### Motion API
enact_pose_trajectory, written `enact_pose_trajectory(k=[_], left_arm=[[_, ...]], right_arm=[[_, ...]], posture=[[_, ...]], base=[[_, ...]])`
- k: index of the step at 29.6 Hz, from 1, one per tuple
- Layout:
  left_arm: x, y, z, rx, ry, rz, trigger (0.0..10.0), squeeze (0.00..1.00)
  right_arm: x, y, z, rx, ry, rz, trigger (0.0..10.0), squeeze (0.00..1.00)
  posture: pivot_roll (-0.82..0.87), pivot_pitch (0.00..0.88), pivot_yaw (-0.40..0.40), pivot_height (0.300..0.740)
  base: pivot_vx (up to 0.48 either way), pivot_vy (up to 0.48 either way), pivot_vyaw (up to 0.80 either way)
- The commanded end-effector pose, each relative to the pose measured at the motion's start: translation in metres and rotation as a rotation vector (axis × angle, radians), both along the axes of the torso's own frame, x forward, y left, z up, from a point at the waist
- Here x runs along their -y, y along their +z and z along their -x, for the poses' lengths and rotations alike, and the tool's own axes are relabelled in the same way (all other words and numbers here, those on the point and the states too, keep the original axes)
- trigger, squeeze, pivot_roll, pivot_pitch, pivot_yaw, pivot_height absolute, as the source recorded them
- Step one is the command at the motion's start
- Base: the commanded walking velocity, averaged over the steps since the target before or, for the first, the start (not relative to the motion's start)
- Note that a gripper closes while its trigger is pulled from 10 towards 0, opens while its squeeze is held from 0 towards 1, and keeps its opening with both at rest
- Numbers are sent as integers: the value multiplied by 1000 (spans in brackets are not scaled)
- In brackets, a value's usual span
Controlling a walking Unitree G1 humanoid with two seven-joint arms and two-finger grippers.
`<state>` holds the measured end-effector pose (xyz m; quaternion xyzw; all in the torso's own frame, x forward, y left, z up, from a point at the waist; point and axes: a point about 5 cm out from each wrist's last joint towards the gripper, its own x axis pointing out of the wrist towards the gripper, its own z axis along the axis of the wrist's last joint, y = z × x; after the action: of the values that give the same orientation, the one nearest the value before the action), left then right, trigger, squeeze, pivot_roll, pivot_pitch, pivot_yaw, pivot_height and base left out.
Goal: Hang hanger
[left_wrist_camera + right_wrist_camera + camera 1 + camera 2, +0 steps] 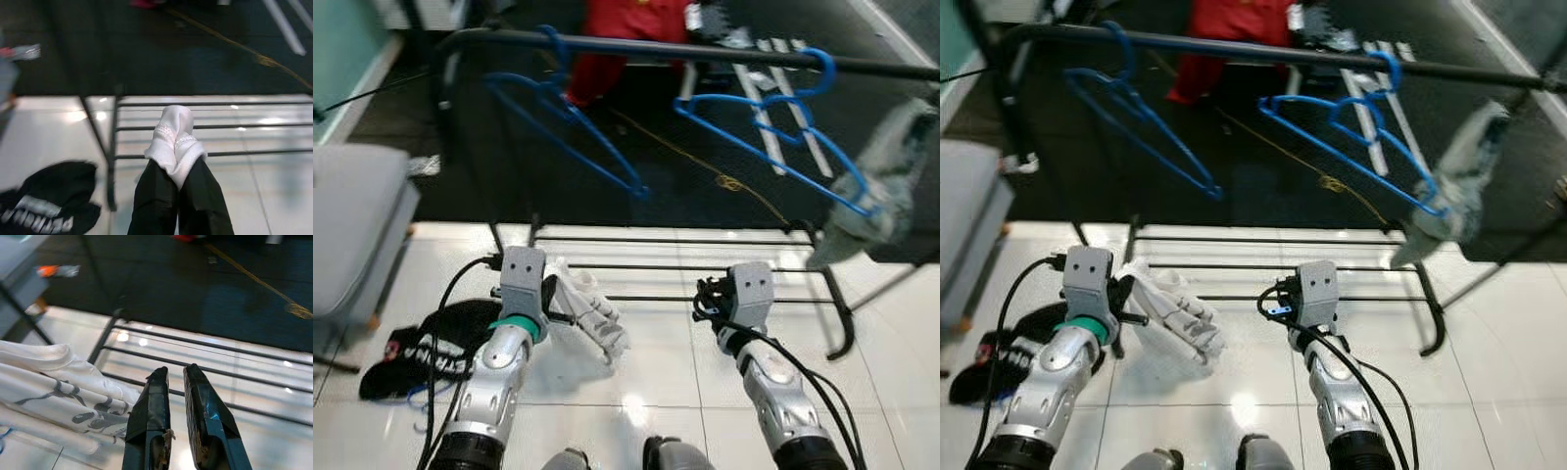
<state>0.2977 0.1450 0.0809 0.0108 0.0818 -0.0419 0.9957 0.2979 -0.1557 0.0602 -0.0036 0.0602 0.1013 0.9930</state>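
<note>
Underfoot, glossy white floor tiles (656, 392) give way to a dark mat or carpet (705, 186) farther out, and a black clothes rack stands across the boundary, its top rail (705, 49) running across the head views and its low base bars (705, 266) lying over the tiles. Two blue hangers are hooked on the rail: a left blue hanger (573, 122) and a right blue hanger (773, 137), well apart from each other. A grey-white cloth (881, 186) hangs at the rail's right end, blurred, and a red garment (622, 34) sits beyond the rail, cut off by the picture's top edge. The left gripper (173, 142) is well above the tiles, its jaws closed on a white garment (592, 318), pinching a bunched fold of it between the fingertips. The right gripper (176, 377) hovers well above the base bars with its jaws nearly together and nothing between them. A black garment with white lettering (426, 352) lies on the tiles beside the left arm; the lettering is too blurred to read. A grey cushioned piece of furniture (357, 230) is cut off at the left edge.
</note>
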Motion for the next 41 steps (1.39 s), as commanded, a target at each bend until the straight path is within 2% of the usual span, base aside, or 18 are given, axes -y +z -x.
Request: enact_pose_trajectory(k=[1, 18, 32, 38, 41], left_arm=[[2, -2, 2, -10, 7, 10, 10000, 0], [-1, -5, 2, -28, 17, 8, 10000, 0], [3, -4, 0, -20, -28, -5, 10000, 0], [4, -4, 1, -18, -29, 3, 10000, 0], [5, -3, 1, -1, -23, 1, 10000, 0]], right_arm=[[2, -4, 4, -16, -4, -13, 10000, 0], [1, -7, 5, -37, 8, -11, 10000, 0], [6, -11, 7, -59, -33, -7, 10000, 0], [11, -12, 7, -74, -68, -21, 10000, 0], [12, -9, 6, -56, -67, -22, 10000, 0]], posture=[[-24, 116, -2, 740], [-25, 121, -1, 740], [-30, 126, 7, 740], [-31, 124, 8, 740], [-33, 117, 6, 740]], base=[[0, 0, 0], [0, 0, 0], [0, 0, 0], [0, 0, -800], [0, 0, 0]])
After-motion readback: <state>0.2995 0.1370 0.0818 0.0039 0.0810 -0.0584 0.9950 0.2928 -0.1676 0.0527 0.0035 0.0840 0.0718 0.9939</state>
